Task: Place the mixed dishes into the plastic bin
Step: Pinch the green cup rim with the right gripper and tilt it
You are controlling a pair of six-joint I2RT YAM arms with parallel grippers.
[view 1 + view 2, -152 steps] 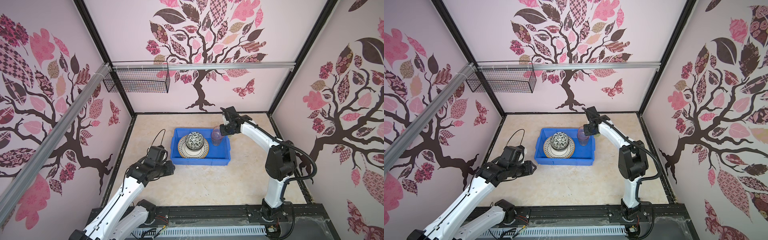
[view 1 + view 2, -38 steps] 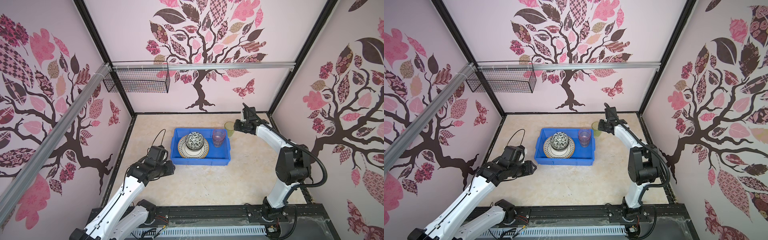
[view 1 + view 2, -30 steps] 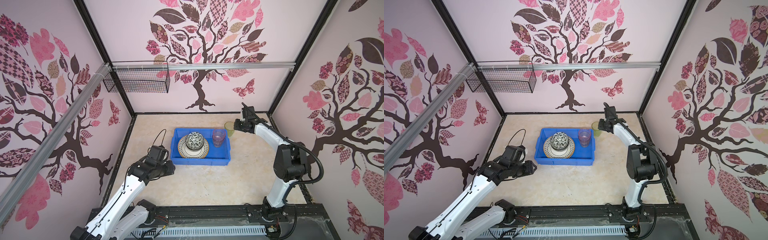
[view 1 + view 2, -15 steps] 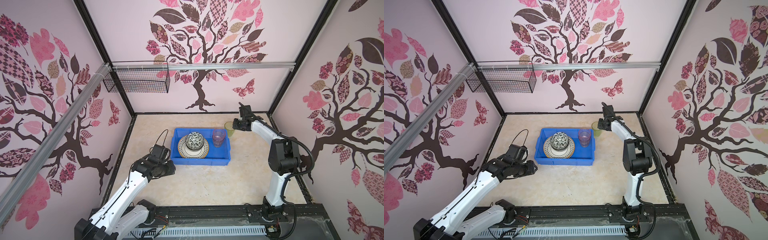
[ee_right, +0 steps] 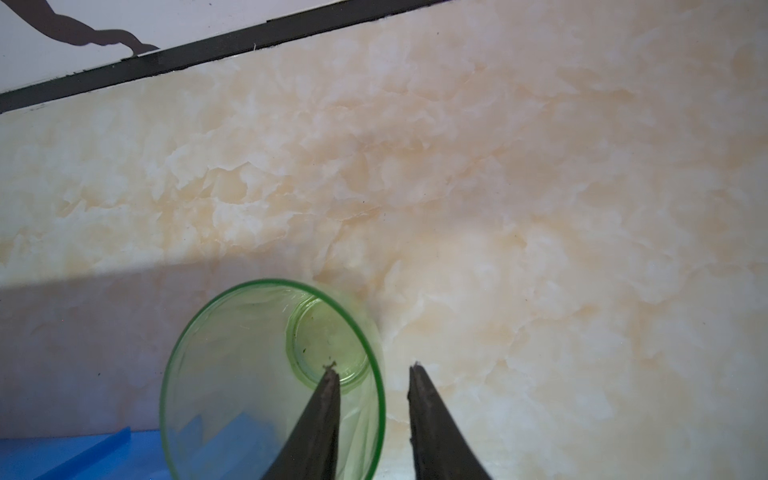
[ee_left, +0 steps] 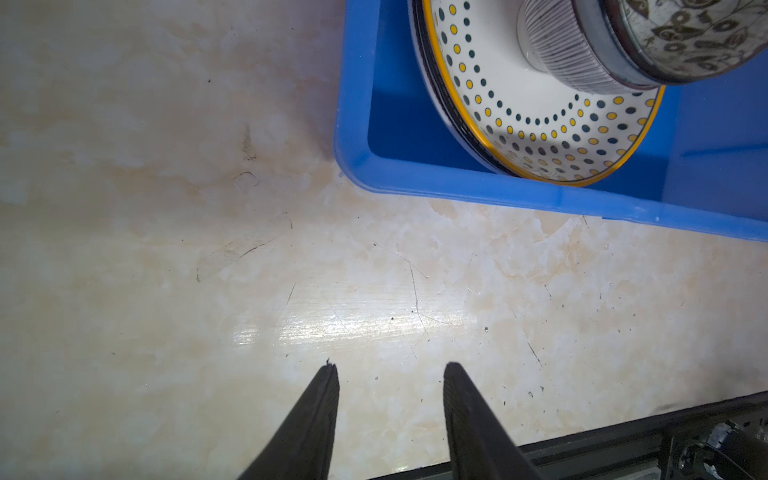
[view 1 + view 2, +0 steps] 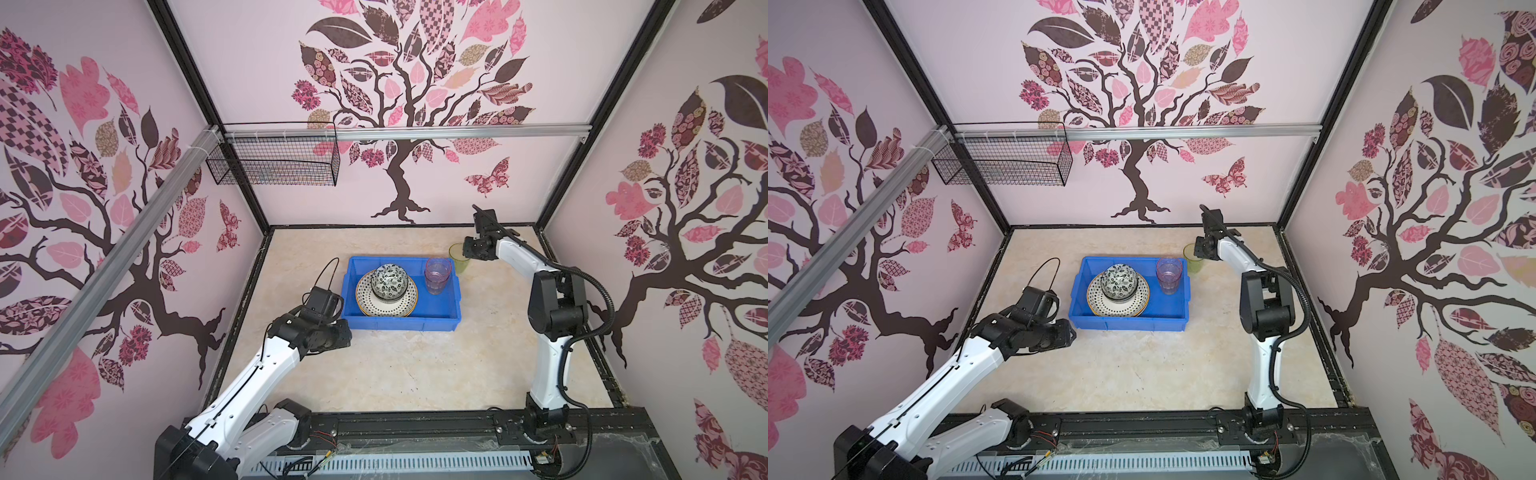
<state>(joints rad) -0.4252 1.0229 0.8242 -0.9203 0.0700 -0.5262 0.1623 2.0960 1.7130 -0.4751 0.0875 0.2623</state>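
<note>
Blue bin (image 7: pixel 399 324), dotted plate (image 7: pixel 409 297), leafy bowl (image 7: pixel 388 280), green cup (image 7: pixel 457 259).

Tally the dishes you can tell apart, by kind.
Plates: 2 at least, stacked, dotted plate on top
Bowls: 2, nested: leafy bowl, striped bowl
Cups: 2: pink cup in the blue bin, green cup outside it
Total: 6 at least
</note>
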